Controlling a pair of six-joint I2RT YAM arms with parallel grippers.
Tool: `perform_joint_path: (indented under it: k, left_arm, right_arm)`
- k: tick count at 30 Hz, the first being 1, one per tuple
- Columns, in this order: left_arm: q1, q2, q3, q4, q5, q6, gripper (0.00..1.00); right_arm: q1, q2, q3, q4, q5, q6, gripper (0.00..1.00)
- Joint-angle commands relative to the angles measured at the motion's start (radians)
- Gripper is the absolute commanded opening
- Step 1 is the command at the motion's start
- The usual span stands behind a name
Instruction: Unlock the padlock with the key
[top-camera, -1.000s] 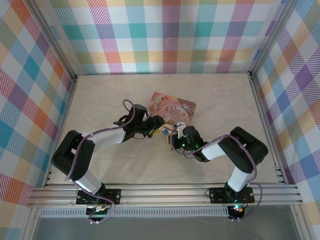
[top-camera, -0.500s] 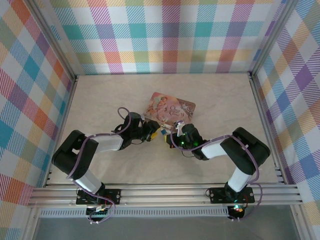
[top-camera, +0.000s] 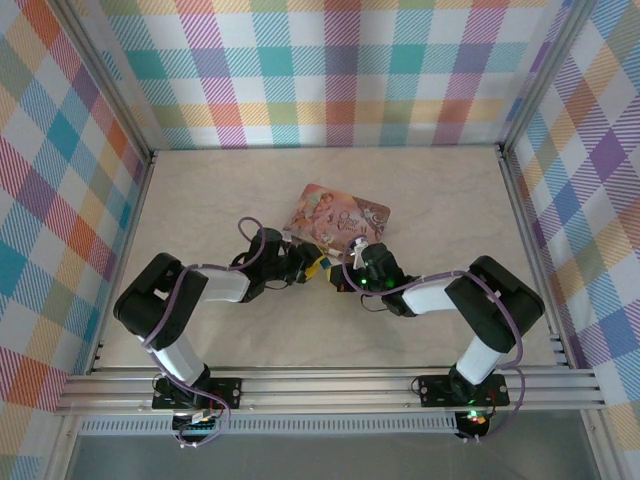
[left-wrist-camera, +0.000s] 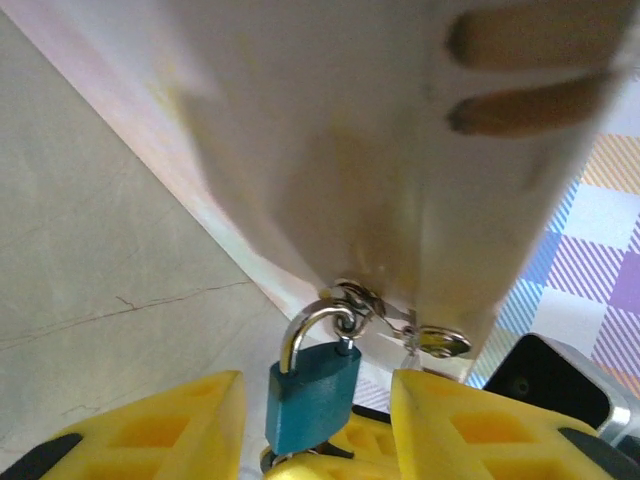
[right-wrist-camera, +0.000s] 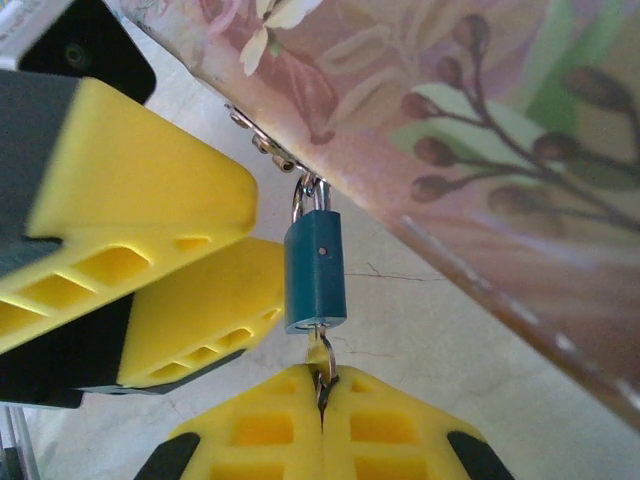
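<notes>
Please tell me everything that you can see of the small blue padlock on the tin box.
The padlock has a teal-blue, box-shaped body, metal by its look, and a thin silvery shackle. The shackle looks closed and passes through the hasp ring of the pink tin box. The key meets its underside, pinched in the right pincer. The yellow fingers of the left pincer stand on both sides, apart from it.

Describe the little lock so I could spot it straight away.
Find the pink picture tin in the middle of the table. From a clasp on its edge facing the arms hangs the padlock. It is the one teal-blue block with a silvery loop on top, and a thin key enters its underside.
</notes>
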Motion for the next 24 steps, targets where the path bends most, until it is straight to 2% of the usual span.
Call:
perform_joint_path:
  k: [1, 8, 20, 24]
  left_arm:
    - [-0.006, 0.034, -0.005, 0.068, 0.026, -0.028, 0.41]
    - [-0.014, 0.064, 0.000, 0.094, 0.029, -0.044, 0.38]
    - [-0.018, 0.086, 0.004, 0.117, 0.024, -0.055, 0.26]
    - [-0.020, 0.086, 0.007, 0.119, 0.026, -0.054, 0.21]
  right_arm:
    - [0.006, -0.019, 0.035, 0.000, -0.038, 0.031, 0.00]
    - [0.005, -0.011, 0.043, -0.006, -0.044, 0.035, 0.00]
    - [0.004, -0.021, 0.049, 0.007, -0.066, 0.071, 0.00]
    - [-0.007, -0.015, 0.054, 0.034, -0.108, 0.111, 0.04]
